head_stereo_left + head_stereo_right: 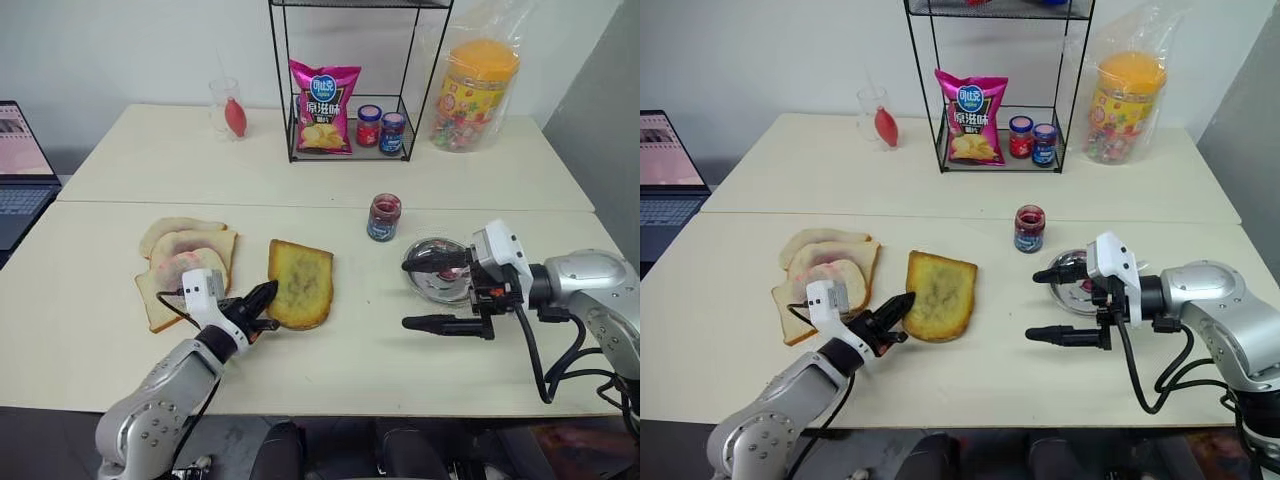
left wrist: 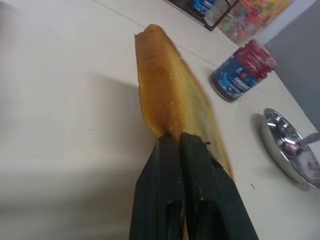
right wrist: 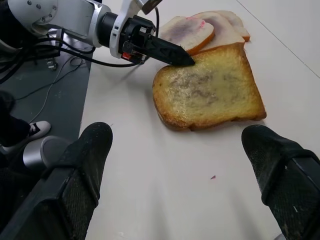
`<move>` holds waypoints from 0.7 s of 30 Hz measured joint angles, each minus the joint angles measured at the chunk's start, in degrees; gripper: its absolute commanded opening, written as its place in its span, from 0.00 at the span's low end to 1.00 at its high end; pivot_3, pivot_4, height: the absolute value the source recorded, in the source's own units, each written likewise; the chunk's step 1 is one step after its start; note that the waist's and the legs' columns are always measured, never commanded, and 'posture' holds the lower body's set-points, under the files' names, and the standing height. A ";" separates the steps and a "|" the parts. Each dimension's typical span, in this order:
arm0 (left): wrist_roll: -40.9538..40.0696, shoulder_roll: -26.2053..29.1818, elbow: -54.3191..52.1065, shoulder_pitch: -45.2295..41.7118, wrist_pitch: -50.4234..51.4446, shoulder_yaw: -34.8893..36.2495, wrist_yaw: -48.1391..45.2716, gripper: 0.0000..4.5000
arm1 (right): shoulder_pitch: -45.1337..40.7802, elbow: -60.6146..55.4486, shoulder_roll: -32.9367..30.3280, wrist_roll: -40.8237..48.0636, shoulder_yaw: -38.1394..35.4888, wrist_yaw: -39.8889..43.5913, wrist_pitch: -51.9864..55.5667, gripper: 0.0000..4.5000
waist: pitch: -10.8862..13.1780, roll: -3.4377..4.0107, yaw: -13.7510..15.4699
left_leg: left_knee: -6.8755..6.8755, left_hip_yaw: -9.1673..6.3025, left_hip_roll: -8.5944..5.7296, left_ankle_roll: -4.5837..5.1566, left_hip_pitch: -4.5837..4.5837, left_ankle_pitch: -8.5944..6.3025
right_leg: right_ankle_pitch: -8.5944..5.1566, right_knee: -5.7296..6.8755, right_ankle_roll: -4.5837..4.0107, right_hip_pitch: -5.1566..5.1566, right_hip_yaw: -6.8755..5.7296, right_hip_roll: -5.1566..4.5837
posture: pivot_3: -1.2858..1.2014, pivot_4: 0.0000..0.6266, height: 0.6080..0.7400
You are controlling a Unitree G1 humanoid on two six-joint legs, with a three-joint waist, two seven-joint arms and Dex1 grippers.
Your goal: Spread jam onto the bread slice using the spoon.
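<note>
Metal spoon half hidden in dish; handle cut off.

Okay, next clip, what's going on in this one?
A humanoid robot is set up to spread jam on the toasted bread slice. Its left gripper is shut, with its tips at the slice's near-left edge. The right gripper hangs wide open and empty beside the metal dish, where the spoon lies. The jam jar stands open just behind the dish.

Laptop cut off by edge; spoon blurred.
</note>
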 measured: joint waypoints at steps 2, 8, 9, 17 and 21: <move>1.04 -0.37 0.03 0.00 -0.37 -0.36 0.18 0.01 | 0.17 -0.22 0.00 0.21 0.00 -0.12 0.03 1.00 | 0.00 0.00 -0.03 | 0.00 0.05 0.01 0.00 0.00 0.00 | 0.00 0.00 0.00 -0.02 0.04 0.02 | 0.52 0.24 1.00; 3.37 -0.49 1.32 -0.99 -1.16 -1.77 -0.32 0.01 | 0.23 -0.22 -0.02 0.28 0.00 -0.21 0.00 1.00 | 0.00 0.00 0.03 | -0.04 0.04 0.02 0.00 -0.07 0.00 | -0.01 -0.06 -0.01 -0.06 0.02 0.03 | 0.52 0.24 1.00; 3.91 0.40 1.36 -1.42 -1.21 -2.49 -1.09 0.01 | 0.27 -0.22 -0.03 0.27 0.00 -0.22 -0.02 1.00 | 0.00 0.00 0.05 | -0.04 0.04 0.02 0.00 -0.07 0.00 | -0.01 -0.06 -0.01 -0.06 0.02 0.03 | 0.52 0.24 1.00; 8.90 5.98 3.54 -2.81 -1.55 -6.20 -8.40 0.16 | 1.54 -0.22 -0.16 0.24 -0.15 -0.30 -0.37 1.00 | 0.00 0.00 0.00 | -0.04 0.06 0.04 0.00 -0.06 0.00 | -0.01 -0.06 0.00 -0.07 0.03 0.04 | 0.52 0.24 1.00; 9.29 5.67 3.52 -2.50 -1.42 -6.04 -8.41 0.33 | 1.56 -0.22 -0.15 0.24 -0.30 -1.22 -0.82 1.00 | 0.00 0.00 0.02 | -0.04 0.06 0.04 0.00 -0.06 0.00 | -0.01 -0.06 0.00 -0.07 0.04 0.04 | 0.52 0.24 1.00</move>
